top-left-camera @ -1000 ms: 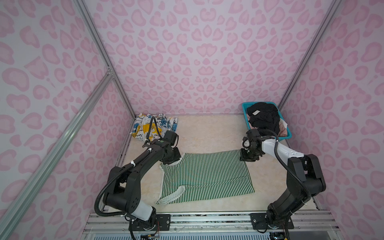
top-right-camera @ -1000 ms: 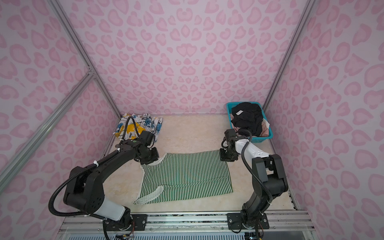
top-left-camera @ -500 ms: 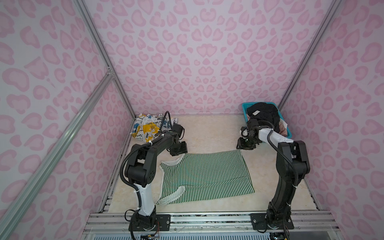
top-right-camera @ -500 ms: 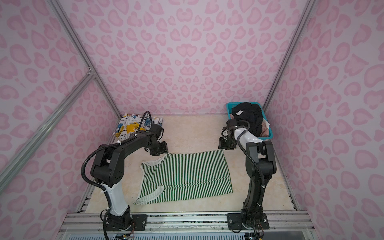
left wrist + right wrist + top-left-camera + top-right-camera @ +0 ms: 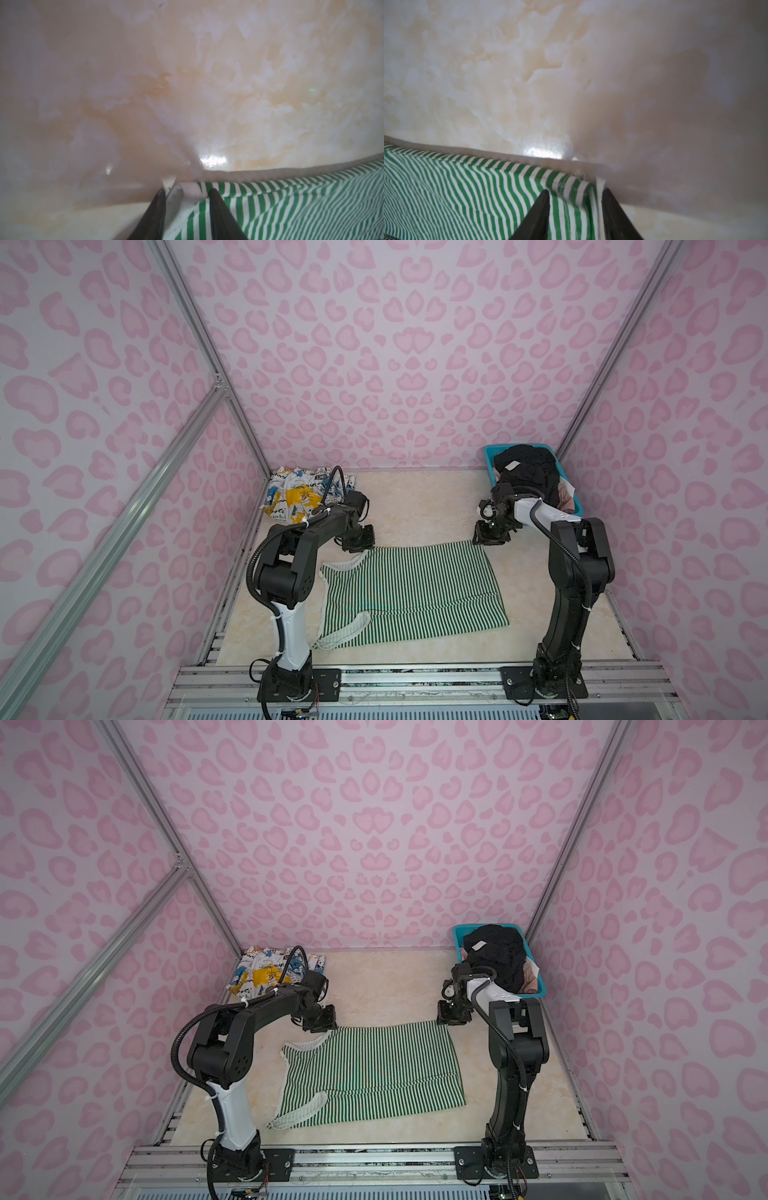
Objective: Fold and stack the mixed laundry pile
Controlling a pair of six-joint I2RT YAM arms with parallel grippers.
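Frankly, I can't read the black lettering on the crumpled white garment with blue and yellow splashes (image 5: 299, 493) in the far left corner. The soft green-and-white striped top (image 5: 411, 589) lies flat mid-table, with bare glossy marbled tabletop (image 5: 424, 506) beyond its far edge. The left gripper (image 5: 187, 191) and right gripper (image 5: 575, 191) each straddle a far corner, cloth between part-spread fingers; whether they pinch it, I can't tell.

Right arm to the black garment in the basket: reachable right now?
Likely yes: black garment sits just beyond the right end effector, nothing between. It must leave the striped top corner first.
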